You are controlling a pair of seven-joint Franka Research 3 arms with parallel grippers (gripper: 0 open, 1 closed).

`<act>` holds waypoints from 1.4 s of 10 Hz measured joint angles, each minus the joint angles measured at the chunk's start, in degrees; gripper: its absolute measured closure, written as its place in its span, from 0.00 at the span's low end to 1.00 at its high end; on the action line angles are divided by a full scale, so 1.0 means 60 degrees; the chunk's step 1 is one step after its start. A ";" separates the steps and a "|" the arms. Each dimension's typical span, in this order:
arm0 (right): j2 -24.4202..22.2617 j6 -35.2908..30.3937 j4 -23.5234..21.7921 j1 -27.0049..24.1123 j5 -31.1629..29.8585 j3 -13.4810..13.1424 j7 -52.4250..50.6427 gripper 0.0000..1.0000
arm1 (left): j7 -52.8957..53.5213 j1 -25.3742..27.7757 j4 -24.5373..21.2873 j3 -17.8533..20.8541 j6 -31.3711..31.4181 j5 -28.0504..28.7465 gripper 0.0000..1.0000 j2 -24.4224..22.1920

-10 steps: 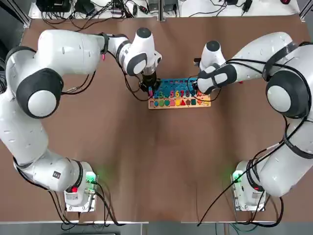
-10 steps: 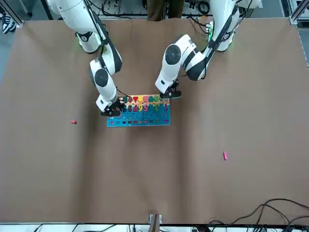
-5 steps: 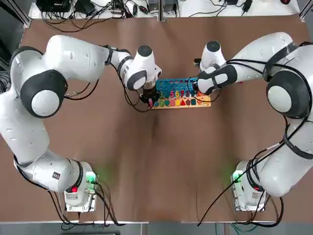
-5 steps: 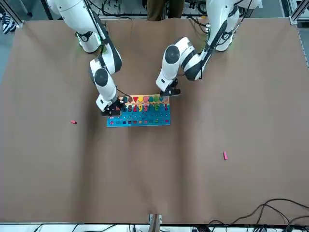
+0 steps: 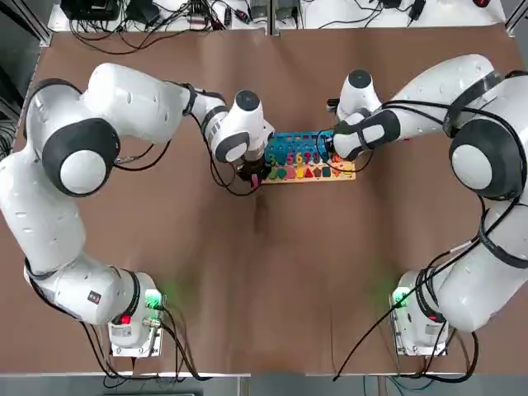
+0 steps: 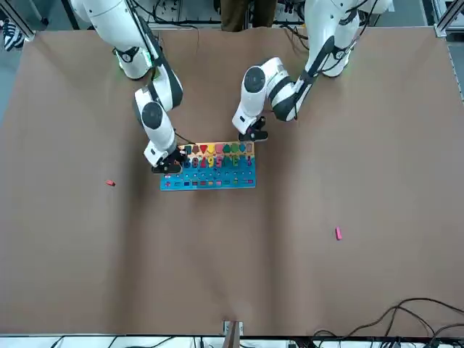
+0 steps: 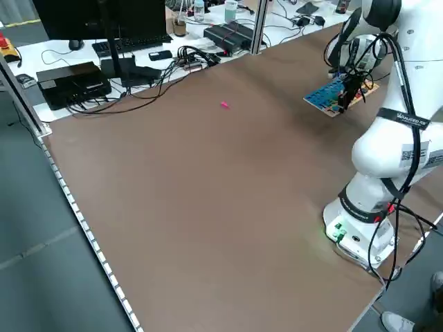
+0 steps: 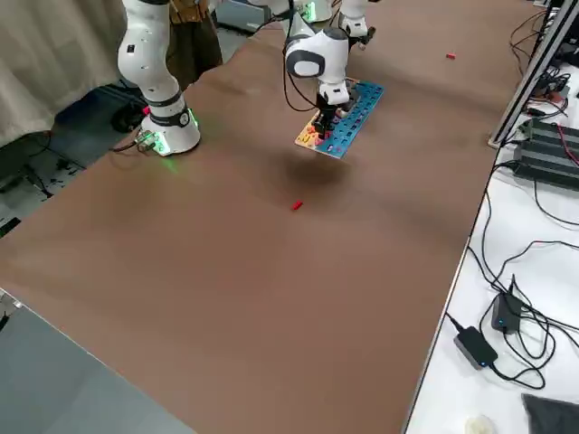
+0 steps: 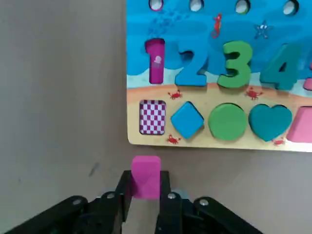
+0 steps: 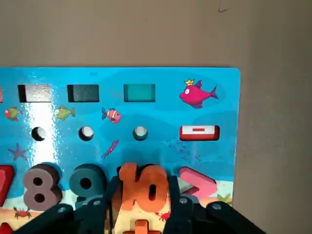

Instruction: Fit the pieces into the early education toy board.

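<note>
A: The brown desk (image 5: 272,272) lay mostly bare, cables heaped along its far edge at the top of the overhead frame. What had changed?

B: The left tool (image 9: 145,187) had slid off the board (image 5: 307,157) toward the lower left of it. A second before, it stood over the board's left end; now it sat just beside the wooden strip's corner, clenched on a pink square piece (image 9: 146,170).

A: And the right tool (image 10: 145,195)?

B: It hadn't budged. It gripped the orange "10" (image 10: 142,186) over the board's right end, at centre in the overhead frame.

A: Meaning?

B: The checkered square slot (image 9: 152,117) was still empty, so I'd judge the pink piece was being lined up again. Two strays remained: one pink (image 6: 338,233) at lower right of the front frame, one red (image 6: 110,183) at its left.
</note>
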 joint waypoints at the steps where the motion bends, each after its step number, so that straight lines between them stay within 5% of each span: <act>1: -0.0013 0.0139 -0.0061 0.0000 -0.0092 0.0003 0.0000 0.57 | 0.0000 0.0025 0.0001 0.0031 0.0026 0.0090 0.74 0.0026; 14: -0.0032 0.0407 -0.0171 -0.0198 -0.0548 -0.0007 -0.0012 0.57 | 0.0000 -0.0133 0.0673 0.0408 0.0185 0.0384 0.74 0.0673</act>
